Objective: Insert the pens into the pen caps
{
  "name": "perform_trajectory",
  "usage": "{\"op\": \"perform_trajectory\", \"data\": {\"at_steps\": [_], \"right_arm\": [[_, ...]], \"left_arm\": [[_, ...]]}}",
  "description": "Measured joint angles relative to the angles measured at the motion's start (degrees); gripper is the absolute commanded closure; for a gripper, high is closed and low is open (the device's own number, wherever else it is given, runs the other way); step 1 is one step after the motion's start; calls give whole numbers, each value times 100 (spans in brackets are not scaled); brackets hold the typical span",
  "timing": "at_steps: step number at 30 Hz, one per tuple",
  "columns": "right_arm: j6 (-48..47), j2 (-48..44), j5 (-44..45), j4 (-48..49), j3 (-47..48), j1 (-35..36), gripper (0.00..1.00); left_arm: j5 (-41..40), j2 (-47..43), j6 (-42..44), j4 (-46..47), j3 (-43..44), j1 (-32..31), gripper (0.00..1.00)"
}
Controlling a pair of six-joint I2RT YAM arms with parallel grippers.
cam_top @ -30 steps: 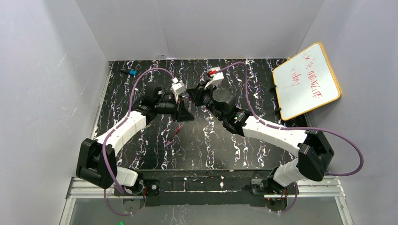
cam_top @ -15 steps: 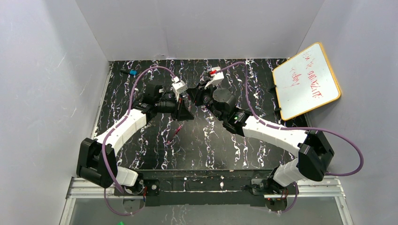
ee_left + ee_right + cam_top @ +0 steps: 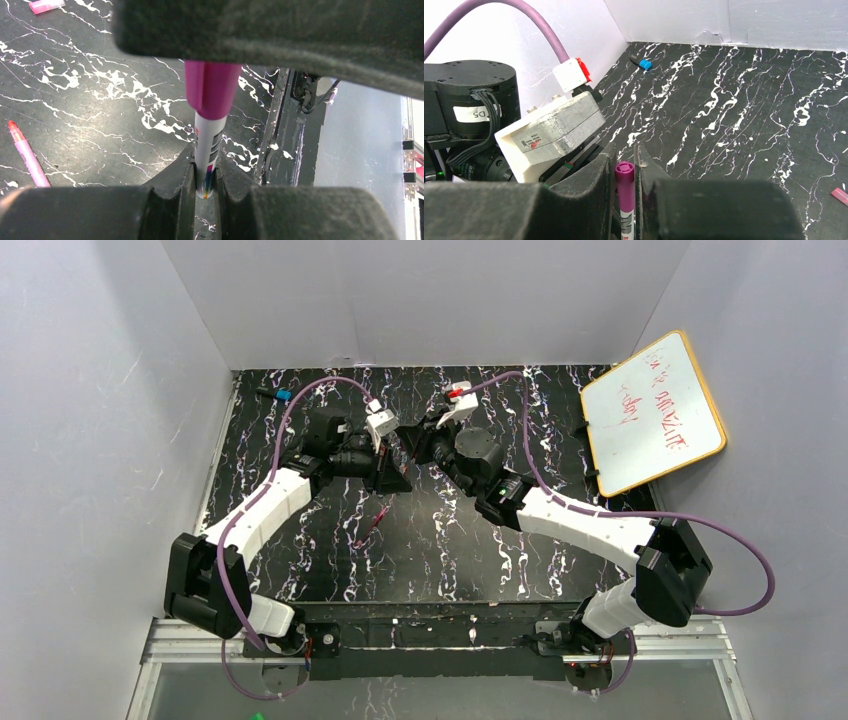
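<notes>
**Magenta, white and black on a veined tabletop**

The table (image 3: 440,550) is black with white marble-like veins. The pen cap (image 3: 212,90) is solid magenta. The pen (image 3: 207,150) under it is white with black print and a small rainbow patch low on the barrel. A loose pen (image 3: 30,160) is pale pink with an orange-red tip, and a loose cap (image 3: 45,5) is pink. A small item (image 3: 642,63) is blue and black. The whiteboard (image 3: 650,415) is white with red writing and a yellow-tan frame. The cables (image 3: 300,405) are purple, the arm shells (image 3: 265,510) are white with black joints, and the walls (image 3: 420,300) are pale grey.
</notes>
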Motion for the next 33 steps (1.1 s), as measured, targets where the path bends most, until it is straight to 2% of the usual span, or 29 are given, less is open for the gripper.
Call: {"op": "perform_trajectory", "data": {"at_steps": [12,33], "right_arm": [[0,7,-26,236,26,9,99],[-50,114,-85,699,245,13,99]], "left_arm": [[254,20,-175,101,122,120,100],[1078,-50,-942,1327,111,793,100]]}}
